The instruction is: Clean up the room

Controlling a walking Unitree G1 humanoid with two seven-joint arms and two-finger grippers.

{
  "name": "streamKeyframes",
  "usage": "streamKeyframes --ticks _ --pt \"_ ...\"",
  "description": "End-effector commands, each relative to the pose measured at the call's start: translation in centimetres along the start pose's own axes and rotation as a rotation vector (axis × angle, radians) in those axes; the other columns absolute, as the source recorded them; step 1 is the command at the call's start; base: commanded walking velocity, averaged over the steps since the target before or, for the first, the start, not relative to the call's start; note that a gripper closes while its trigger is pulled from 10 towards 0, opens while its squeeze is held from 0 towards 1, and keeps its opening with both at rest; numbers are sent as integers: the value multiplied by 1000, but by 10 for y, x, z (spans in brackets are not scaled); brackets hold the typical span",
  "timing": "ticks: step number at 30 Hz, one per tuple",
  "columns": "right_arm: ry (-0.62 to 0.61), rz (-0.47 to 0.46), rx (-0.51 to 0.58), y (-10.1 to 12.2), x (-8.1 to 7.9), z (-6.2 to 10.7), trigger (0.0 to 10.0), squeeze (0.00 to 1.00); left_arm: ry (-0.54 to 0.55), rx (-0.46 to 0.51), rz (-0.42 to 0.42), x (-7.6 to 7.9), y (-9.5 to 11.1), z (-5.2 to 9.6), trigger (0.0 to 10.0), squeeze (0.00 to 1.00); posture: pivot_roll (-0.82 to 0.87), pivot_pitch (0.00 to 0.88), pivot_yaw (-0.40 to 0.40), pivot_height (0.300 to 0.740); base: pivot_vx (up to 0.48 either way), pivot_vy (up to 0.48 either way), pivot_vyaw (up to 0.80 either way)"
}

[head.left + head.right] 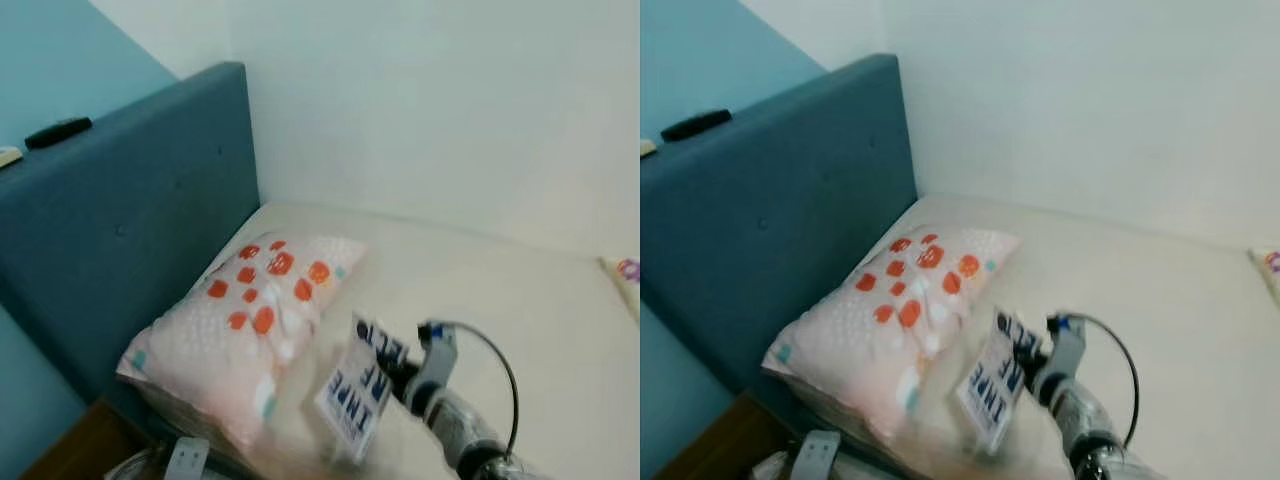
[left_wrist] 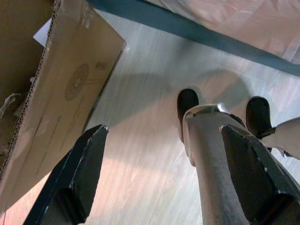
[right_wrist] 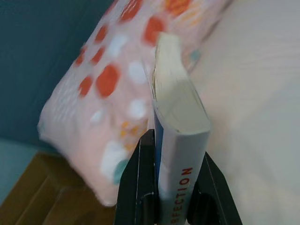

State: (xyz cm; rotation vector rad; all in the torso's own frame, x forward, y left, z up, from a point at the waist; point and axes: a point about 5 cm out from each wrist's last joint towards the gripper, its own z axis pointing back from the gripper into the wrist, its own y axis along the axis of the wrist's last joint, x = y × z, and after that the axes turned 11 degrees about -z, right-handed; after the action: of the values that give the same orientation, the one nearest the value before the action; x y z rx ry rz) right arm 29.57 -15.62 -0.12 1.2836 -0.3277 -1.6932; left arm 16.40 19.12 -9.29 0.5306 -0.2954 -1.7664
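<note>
My right gripper point(image 1: 385, 372) is shut on a white book point(image 1: 358, 388) with dark blue lettering, holding it over the cream bed sheet point(image 1: 520, 310) just right of a pink pillow point(image 1: 245, 315) with orange and white dots. In the right wrist view the book point(image 3: 180, 140) sits spine-up between the two black fingers point(image 3: 140, 183), with the pillow point(image 3: 101, 98) beyond it. My left gripper point(image 2: 161, 173) hangs open well above the floor, pointing down at my own leg and feet.
A blue upholstered headboard point(image 1: 120, 220) runs along the left, with a dark remote-like object point(image 1: 57, 131) on its top. A cardboard box point(image 2: 42, 89) stands on the pale wood floor point(image 2: 140, 140) beside the bed. White wall lies behind the bed.
</note>
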Motion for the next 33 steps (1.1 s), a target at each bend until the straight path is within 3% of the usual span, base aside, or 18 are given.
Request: streamKeyframes --ticks 1,13,19,26,32,33 --pt "-5 1 -14 -3 4 3 10000 0 -4 -16 6 0 -5 1 10000 0 -45 0 -1 740 0 0 -700" --pt "5 -16 -6 -2 4 3 10000 0 -6 -22 -9 -1 -7 1 10000 0 -40 0 3 740 0 0 -703" --pt "8 -77 36 4 1 0 10000 0 -8 -21 -16 -2 -9 1 10000 0 -30 0 9 740 0 0 -353" --pt "142 -108 55 22 -31 -15 10000 0 -2 -36 -39 -6 -19 3 10000 0 5 21 8 740 0 0 0" --pt "383 -12 -63 15 -76 -27 10000 0 10 -50 -38 -9 -26 5 10000 0 21 18 -6 740 0 0 0" --pt "383 -12 -63 15 -76 -27 10000 0 10 -50 -38 -9 -26 5 10000 0 21 18 -6 740 0 0 0"
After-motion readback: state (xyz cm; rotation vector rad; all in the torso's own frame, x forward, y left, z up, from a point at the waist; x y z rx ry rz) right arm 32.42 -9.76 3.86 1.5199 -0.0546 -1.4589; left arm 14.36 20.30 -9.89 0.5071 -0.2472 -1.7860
